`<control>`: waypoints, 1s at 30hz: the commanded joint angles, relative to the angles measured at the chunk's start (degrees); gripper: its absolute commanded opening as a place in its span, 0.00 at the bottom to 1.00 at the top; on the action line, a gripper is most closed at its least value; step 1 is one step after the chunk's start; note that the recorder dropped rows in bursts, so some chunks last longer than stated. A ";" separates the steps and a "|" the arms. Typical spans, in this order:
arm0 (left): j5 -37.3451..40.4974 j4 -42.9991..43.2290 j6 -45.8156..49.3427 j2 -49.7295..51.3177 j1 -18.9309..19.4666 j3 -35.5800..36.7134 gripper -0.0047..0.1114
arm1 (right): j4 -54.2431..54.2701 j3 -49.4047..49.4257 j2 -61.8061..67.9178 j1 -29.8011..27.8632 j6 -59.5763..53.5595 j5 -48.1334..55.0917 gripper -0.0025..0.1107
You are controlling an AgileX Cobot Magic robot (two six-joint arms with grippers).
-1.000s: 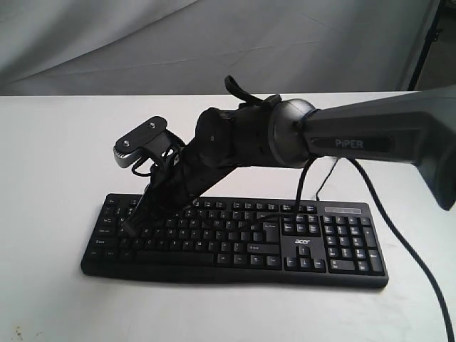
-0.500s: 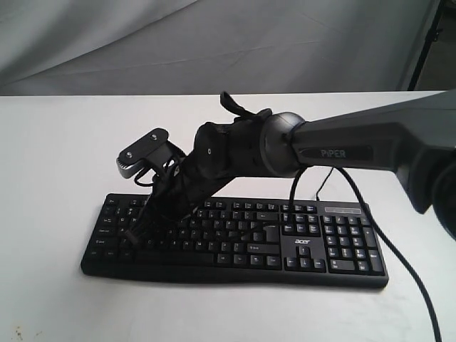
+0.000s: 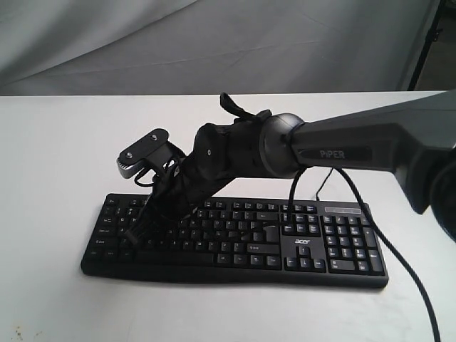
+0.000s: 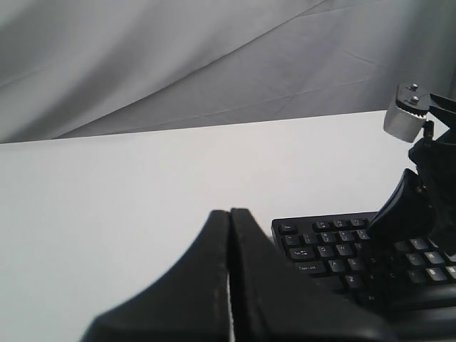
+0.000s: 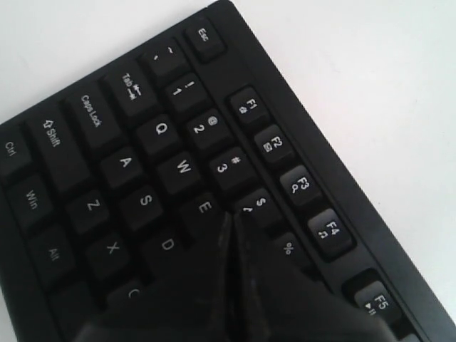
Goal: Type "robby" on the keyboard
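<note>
With the keyboard [image 3: 235, 249] lying flat on the white surface [image 3: 57, 157], the right claw [image 5: 231, 218], its fingers pressed together into one point, hangs at the seam between E and 4, so a slightly skewed descent could hit the wrong letter or two keys.

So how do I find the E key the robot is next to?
Find the black keyboard on the white table and go to its Esc end, where the right gripper points down with shut jaws. The E key sits just beside the tips, third in its row after Q and W.
</note>
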 commanded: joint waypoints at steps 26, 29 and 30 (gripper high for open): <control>-0.42 0.27 -0.16 -0.20 -0.36 0.25 0.04 | -2.48 15.11 -15.68 -3.59 4.85 -2.53 0.02; -0.42 0.27 -0.16 -0.20 -0.36 0.25 0.04 | -2.01 19.87 -17.55 -4.85 4.85 -5.45 0.02; -0.42 0.27 -0.16 -0.20 -0.36 0.25 0.04 | -2.01 20.76 -17.55 -5.10 4.85 -5.88 0.02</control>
